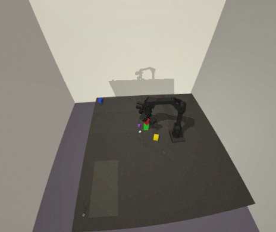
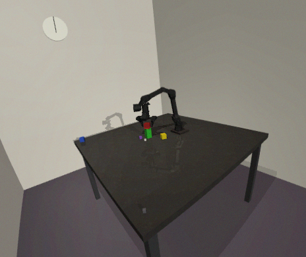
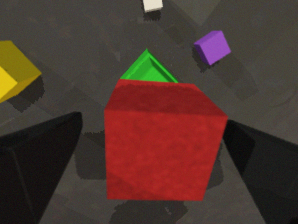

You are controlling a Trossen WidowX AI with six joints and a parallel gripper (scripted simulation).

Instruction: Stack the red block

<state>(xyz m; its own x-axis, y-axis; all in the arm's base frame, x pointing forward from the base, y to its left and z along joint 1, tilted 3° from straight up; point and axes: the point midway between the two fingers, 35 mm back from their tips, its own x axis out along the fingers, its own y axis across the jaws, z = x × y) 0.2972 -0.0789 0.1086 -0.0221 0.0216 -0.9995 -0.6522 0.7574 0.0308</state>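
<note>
Red block released on the green tower

Red block [image 3: 162, 145] is seen seated atop the green tower [image 2: 148, 133] on the dark table [image 2: 186, 165], turned well off the tower's square. Gripper [image 3: 150, 160] is spread wide, nothing pinched, so the cube can rest unaided. Matte, sharp-edged cubes are scattered nearby: yellow block [image 2: 163, 136], then purple block [image 3: 213, 47]

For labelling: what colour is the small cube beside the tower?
Purple; the wrist view shows it best.
</note>
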